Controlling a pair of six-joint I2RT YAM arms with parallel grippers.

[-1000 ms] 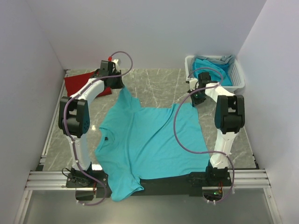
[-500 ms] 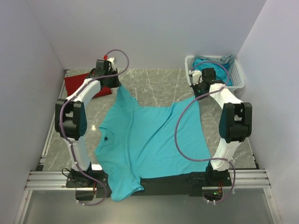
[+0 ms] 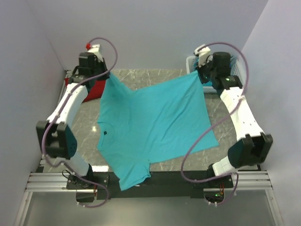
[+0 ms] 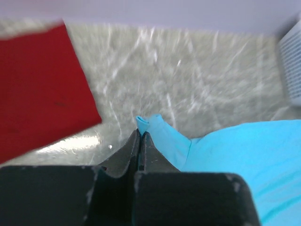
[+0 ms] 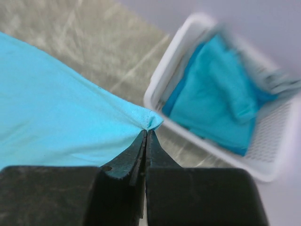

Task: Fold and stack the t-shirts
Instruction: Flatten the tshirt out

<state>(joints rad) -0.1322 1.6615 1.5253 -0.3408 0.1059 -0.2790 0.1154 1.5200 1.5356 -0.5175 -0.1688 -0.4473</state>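
Observation:
A turquoise t-shirt [image 3: 155,122] with a small dark chest mark [image 3: 106,133] is stretched between both arms, its far edge lifted and its near part on the table. My left gripper [image 3: 107,75] is shut on the far left corner [image 4: 149,123], seen at the fingertips in the left wrist view [image 4: 141,134]. My right gripper [image 3: 200,74] is shut on the far right corner [image 5: 153,121], pinched at its tips [image 5: 146,133]. A folded red t-shirt [image 4: 37,89] lies at the back left, partly hidden by the left arm [image 3: 96,88].
A white slatted basket [image 5: 171,56] at the back right holds more turquoise cloth [image 5: 216,94]; my right arm hides most of it in the top view. One sleeve [image 3: 134,176] hangs over the black front rail. Walls close in on three sides.
Both arms have risen and swung outward and back, pulling the shirt's far corners up and apart. The cloth now hangs taut between them instead of lying slack.

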